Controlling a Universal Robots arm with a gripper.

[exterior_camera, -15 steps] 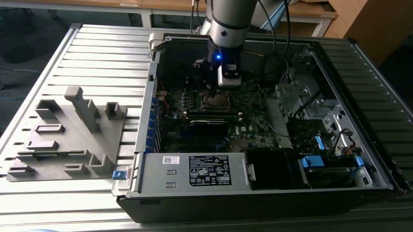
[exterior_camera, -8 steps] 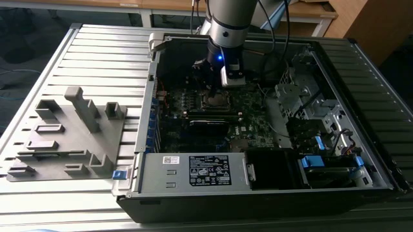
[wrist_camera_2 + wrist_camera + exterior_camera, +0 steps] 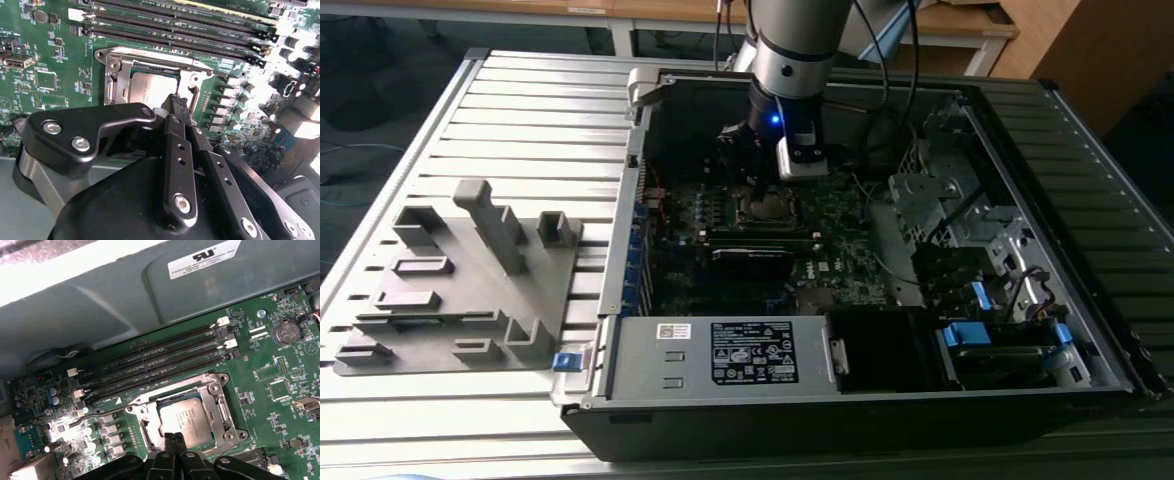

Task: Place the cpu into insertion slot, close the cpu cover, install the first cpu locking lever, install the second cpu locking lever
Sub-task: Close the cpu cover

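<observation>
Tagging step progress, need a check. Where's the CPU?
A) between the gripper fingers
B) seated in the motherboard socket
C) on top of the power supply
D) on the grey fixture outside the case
B: in the first wrist view the cpu lies flat on the motherboard, framed by the cpu cover, while the gripper is at the cover's edge with its fingers shut.

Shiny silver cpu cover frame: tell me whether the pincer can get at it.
Likely yes: the black pincer sits at the edge of the shiny silver cover frame, nothing between them.
</observation>
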